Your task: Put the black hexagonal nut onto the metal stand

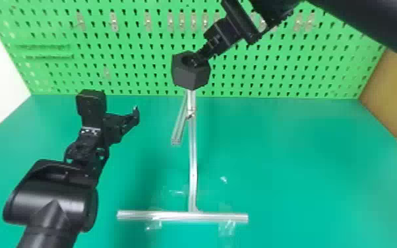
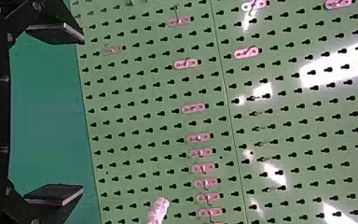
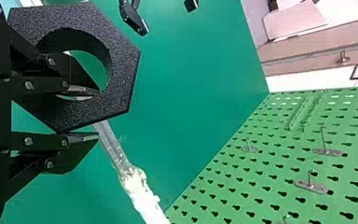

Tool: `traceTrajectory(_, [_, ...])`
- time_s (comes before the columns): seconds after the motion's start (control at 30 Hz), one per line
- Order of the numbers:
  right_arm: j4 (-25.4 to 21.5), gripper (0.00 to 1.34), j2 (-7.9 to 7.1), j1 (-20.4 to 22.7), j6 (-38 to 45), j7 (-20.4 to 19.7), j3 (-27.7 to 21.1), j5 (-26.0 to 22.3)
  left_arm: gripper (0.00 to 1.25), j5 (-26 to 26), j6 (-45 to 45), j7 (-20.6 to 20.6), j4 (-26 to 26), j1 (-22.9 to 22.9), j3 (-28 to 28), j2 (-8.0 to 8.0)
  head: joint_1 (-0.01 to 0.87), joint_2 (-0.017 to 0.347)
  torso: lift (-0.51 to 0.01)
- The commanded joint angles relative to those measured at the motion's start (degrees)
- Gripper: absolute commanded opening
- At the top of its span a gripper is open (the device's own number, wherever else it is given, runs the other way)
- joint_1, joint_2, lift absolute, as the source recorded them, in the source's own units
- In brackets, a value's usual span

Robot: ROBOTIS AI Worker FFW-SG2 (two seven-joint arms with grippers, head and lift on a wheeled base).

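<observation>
In the head view my right gripper (image 1: 199,60) reaches down from the upper right, one finger inside the hole of the black hexagonal nut (image 1: 191,74). The nut appears directly above the metal stand's post (image 1: 193,155); whether they touch I cannot tell. In the right wrist view my right gripper (image 3: 92,114) is shut on one wall of the nut (image 3: 116,60), a finger on either side, with a metal bar (image 3: 114,149) emerging from behind it. Left of the stand, my left gripper (image 1: 118,105) hangs open, and the left wrist view shows that gripper (image 2: 81,114) with nothing between its fingers.
The stand's base bar (image 1: 174,216) lies across the front of the green table (image 1: 290,165), with clear tape around it. A short angled bar (image 1: 178,128) juts from the post. Behind rises a green pegboard (image 1: 135,66) with small hooks; a brown panel (image 1: 395,95) borders the right.
</observation>
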Motion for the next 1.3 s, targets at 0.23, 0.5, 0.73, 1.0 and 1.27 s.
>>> traceTrajectory(0.23, [0.7,0.68,-0.18,0.1,-0.9,0.0,0.5,-1.8,1.1,0.0,0.0,0.0,0.0,-0.1,0.0,0.0,0.693,0.081,-0.001])
traceTrajectory(0.5, [0.7,0.77,-0.18,0.0,-1.0,0.0,0.3,-2.0,1.1,0.0,0.0,0.0,0.0,-0.1,-0.1,0.0,0.693,0.081,-0.001])
traceTrajectory(0.73, [0.7,0.74,-0.27,0.2,-0.9,0.1,-0.6,-2.2,1.1,0.0,0.0,0.0,0.0,-0.2,-0.1,0.0,0.693,0.081,-0.001])
traceTrajectory(1.0, [0.7,0.83,-0.88,2.0,-1.6,3.0,-7.4,1.0,1.1,0.0,0.0,0.0,0.0,-0.3,-0.1,0.0,0.693,0.081,-0.001])
traceTrajectory(1.27, [0.4,1.25,-1.06,5.6,-1.6,8.0,-19.1,6.6,1.1,0.1,0.0,0.0,-0.1,-0.2,0.1,0.0,0.693,0.081,-0.001])
